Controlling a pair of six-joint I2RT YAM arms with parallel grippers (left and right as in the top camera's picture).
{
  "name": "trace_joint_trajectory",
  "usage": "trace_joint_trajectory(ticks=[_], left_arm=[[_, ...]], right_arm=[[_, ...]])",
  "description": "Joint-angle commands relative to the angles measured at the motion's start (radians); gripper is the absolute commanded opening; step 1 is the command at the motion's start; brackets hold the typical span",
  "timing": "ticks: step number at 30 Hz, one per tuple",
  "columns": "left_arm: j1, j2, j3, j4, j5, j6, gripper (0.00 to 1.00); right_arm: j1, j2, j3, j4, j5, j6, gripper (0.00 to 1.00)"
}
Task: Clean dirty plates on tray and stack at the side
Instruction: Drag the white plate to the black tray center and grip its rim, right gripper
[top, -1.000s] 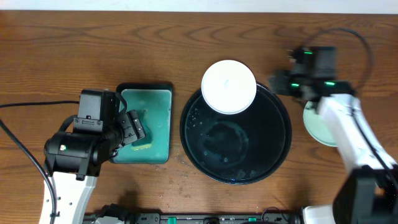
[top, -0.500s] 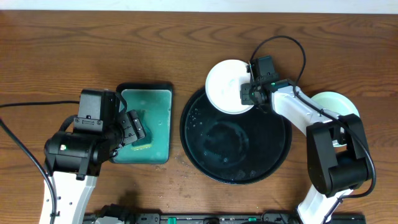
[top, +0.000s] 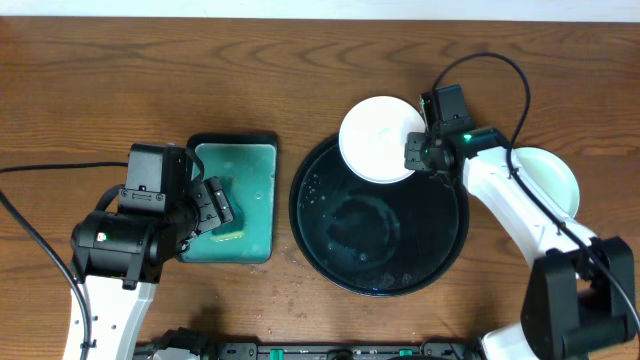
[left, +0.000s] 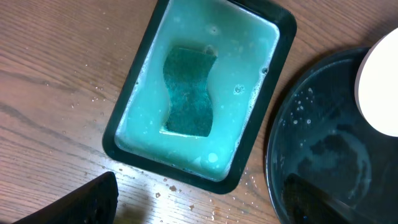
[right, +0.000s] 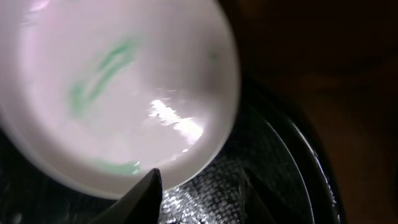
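White plate (top: 375, 137): it lies at the far edge of the round black tray (top: 380, 245) and partly hangs over the tray's raised rim. The right wrist view shows green smears (right: 99, 74) on its face, so I judge it not yet cleaned.
Right end effector (top: 418, 152): it is at the plate's right rim. One dark finger (right: 146, 193) shows at the plate's edge in the wrist view. I cannot tell whether the fingers are clamped on the rim or only set around it.
Left end effector (top: 213, 207): its fingers are spread wide with nothing between them, and it hangs over the small rectangular tray (top: 235, 137).
Sponge (left: 189, 93): it lies loose in the teal liquid of that rectangular tray, and nothing grips it.
Mint plate (top: 555, 172): it is on the tabletop (top: 150, 60) to the right of the round tray, partly hidden under the right forearm. I cannot tell whether it is one plate or two stacked.
Risk, slip: the round tray looks wet and the plate glossy. A shallow pinch on the rim could let the plate slide or tilt out as it is lifted.
Risk, tip: because the plate overhangs the raised rim, a push rather than a lift could tip it off onto the tabletop.
Risk, knock: the right forearm crosses just above the mint plate, so a low swing could shove it.
Risk, order: carrying the smeared plate to the side before the sponge reaches it would put a dirty plate on the stack.
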Motion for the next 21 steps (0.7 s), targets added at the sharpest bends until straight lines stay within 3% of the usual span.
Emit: trace_joint_trajectory(ticks=[1,4,7,8,10,15,21], left_arm=[[0.004,0.000,0.022,-0.003,-0.005,0.002,0.85],[0.004,0.000,0.022,-0.003,-0.005,0.002,0.85],[0.004,0.000,0.022,-0.002,-0.005,0.002,0.85],[0.004,0.000,0.022,-0.002,-0.005,0.002,0.85],[0.004,0.000,0.022,-0.003,-0.005,0.002,0.85],[0.004,0.000,0.022,-0.003,-0.005,0.002,0.85],[0.004,0.000,0.022,-0.002,-0.005,0.002,0.85]], right_arm=[[-0.021,0.076,-0.031,0.017,0.042,0.211,0.39],[-0.021,0.146,-0.032,0.055,0.009,0.250,0.44],[-0.020,0.196,-0.032,0.076,-0.046,0.250,0.36],[-0.020,0.206,-0.032,0.076,-0.049,0.250,0.28],[-0.020,0.209,-0.032,0.067,-0.049,0.246,0.03],[-0.020,0.139,-0.031,0.006,-0.049,0.174,0.01],[-0.018,-0.043,-0.032,-0.136,-0.060,-0.074,0.01]])
